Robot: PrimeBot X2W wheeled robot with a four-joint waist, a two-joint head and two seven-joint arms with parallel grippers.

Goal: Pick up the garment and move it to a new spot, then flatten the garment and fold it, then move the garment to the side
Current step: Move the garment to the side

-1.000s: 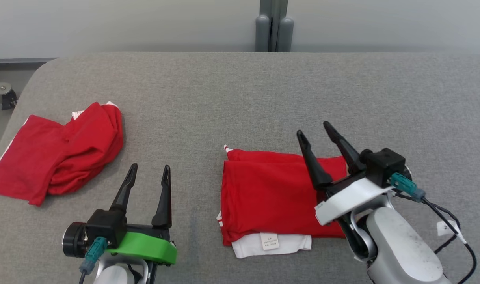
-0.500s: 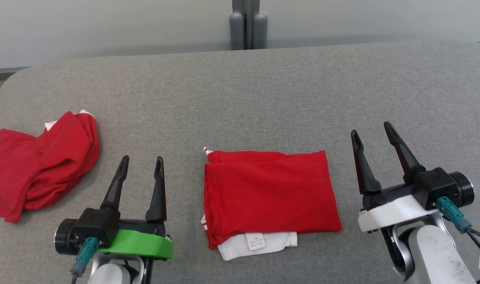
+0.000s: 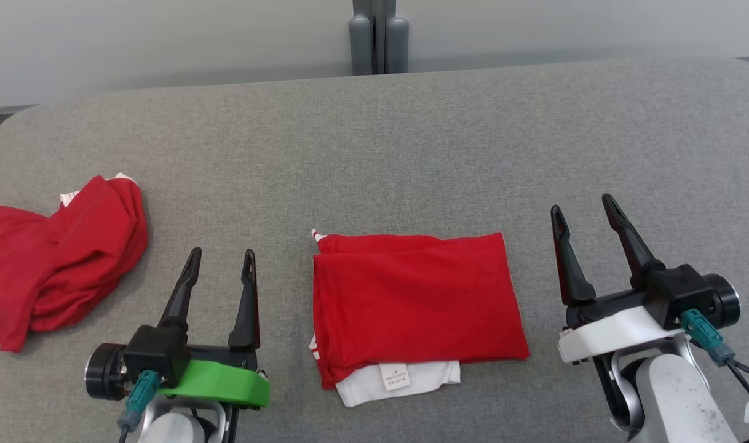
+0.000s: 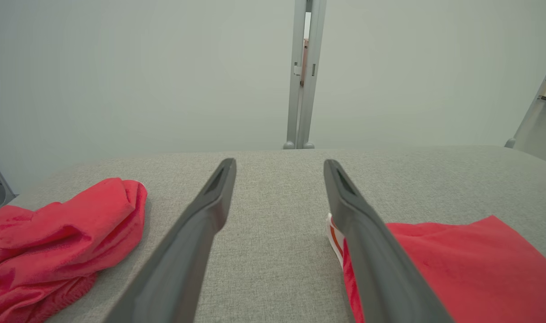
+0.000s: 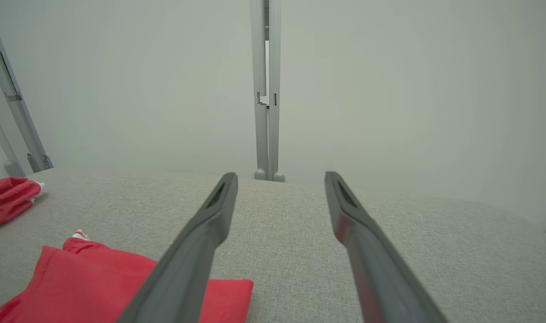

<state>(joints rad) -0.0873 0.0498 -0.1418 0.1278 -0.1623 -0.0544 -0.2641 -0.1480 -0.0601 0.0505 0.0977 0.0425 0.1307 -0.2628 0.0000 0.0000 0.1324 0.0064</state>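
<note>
Grey fabric-covered table [image 3: 411,135] is carrying two items. Folded red garment [image 3: 411,301] is lying flat near the front middle, a white layer [image 3: 362,387] with a label peeking out at its near edge. Crumpled red garment [image 3: 61,252] is sitting well apart, at the left edge.

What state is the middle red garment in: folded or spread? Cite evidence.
Folded: the middle red garment lies as a neat rectangle, layered edges at left, white layer underneath.

Counted on 1 grey table [image 3: 374,154]: 2 red garments, i.e. 1 folded garment [image 3: 411,301] & 1 crumpled garment [image 3: 61,258]; 2 grippers, left gripper [image 3: 222,252] & right gripper [image 3: 581,203], w/ 2 dark fingers apiece, 4 total; 1 white label [image 3: 394,376]; 1 grey post [image 3: 379,37].
</note>
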